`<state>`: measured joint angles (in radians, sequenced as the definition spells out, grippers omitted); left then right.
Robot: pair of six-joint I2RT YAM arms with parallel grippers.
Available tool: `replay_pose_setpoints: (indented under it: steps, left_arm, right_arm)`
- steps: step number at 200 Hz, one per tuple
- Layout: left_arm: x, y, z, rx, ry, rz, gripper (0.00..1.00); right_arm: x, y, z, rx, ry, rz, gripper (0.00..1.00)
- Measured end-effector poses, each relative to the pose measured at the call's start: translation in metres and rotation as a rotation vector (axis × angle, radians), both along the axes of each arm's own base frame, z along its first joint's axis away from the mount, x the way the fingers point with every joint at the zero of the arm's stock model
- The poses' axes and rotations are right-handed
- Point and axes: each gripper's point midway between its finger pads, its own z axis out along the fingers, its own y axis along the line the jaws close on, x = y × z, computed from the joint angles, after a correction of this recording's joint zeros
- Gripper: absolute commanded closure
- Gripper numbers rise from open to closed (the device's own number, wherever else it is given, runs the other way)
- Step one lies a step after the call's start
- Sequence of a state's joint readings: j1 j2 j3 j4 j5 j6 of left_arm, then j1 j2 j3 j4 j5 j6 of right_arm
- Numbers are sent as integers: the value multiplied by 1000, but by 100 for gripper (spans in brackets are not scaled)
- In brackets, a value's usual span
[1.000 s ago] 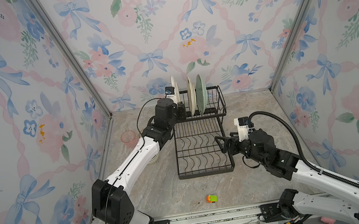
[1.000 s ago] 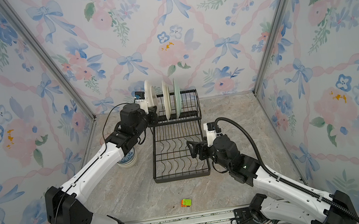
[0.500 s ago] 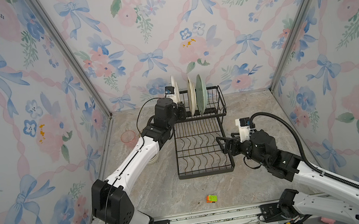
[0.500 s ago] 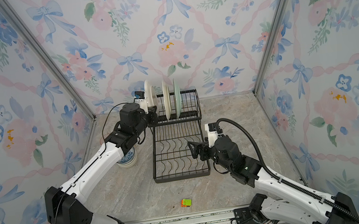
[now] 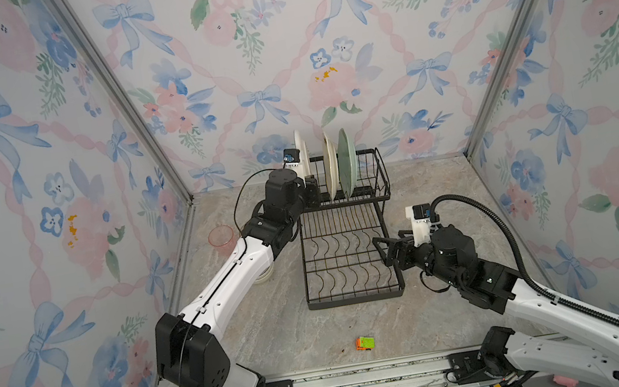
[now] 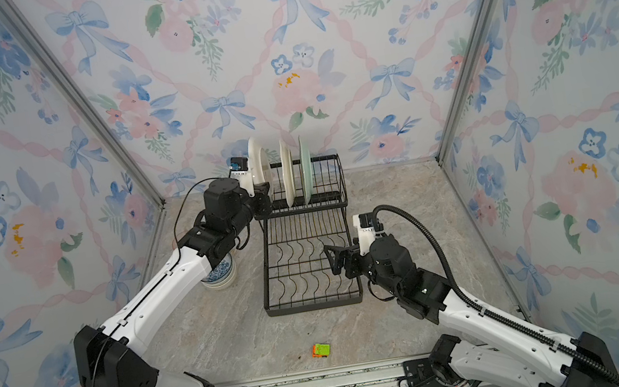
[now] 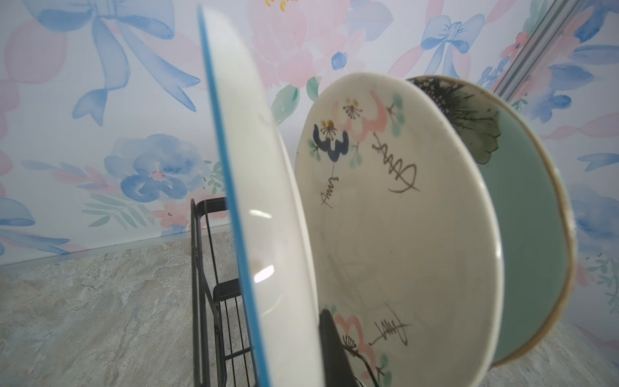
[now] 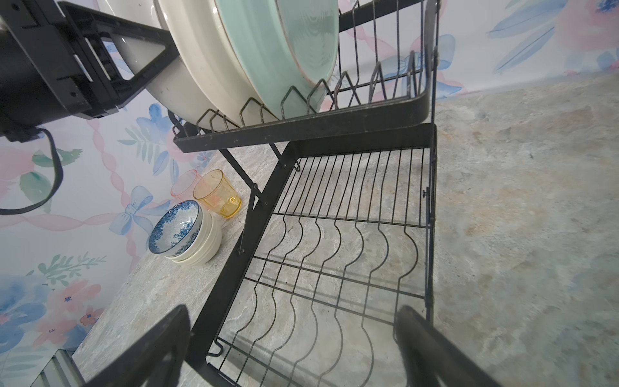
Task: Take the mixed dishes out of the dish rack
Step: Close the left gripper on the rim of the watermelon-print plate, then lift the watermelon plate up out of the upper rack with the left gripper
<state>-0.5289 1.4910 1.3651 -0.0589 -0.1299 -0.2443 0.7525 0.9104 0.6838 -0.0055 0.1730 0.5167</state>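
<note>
The black wire dish rack (image 5: 358,297) (image 8: 301,131) stands at the middle back. Three plates stand upright in its raised upper basket. My left gripper (image 5: 314,191) (image 7: 294,351) is shut on the lower edge of the leftmost one, a white plate (image 5: 302,157) (image 7: 268,187) with a blue rim. Beside it stand a cream plate (image 5: 331,166) (image 7: 402,234) and a pale green plate (image 5: 347,161) (image 8: 284,50). My right gripper (image 5: 386,251) (image 8: 291,321) hangs open over the right side of the bare lower tray, holding nothing.
Left of the rack, on the table, a blue-patterned bowl (image 8: 177,228) sits nested in a white bowl (image 8: 206,249). Behind them stand an amber tumbler (image 8: 217,197) and a pink tumbler (image 5: 221,238). A small orange-green toy block (image 5: 365,342) lies near the front edge.
</note>
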Motion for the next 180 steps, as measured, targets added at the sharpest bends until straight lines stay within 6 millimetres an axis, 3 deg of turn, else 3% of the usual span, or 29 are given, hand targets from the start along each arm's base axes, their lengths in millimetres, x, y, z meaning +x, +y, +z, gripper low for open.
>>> replay_pose_setpoints:
  steps: [73,180]
  left_arm:
    - [-11,1,18,-31,-44,-26,100]
    - [-36,20,43,-50,-123,8,100]
  right_arm:
    - [0,0,0,3,2,-1,3]
    - [3,1,-6,-9,15,-2,3]
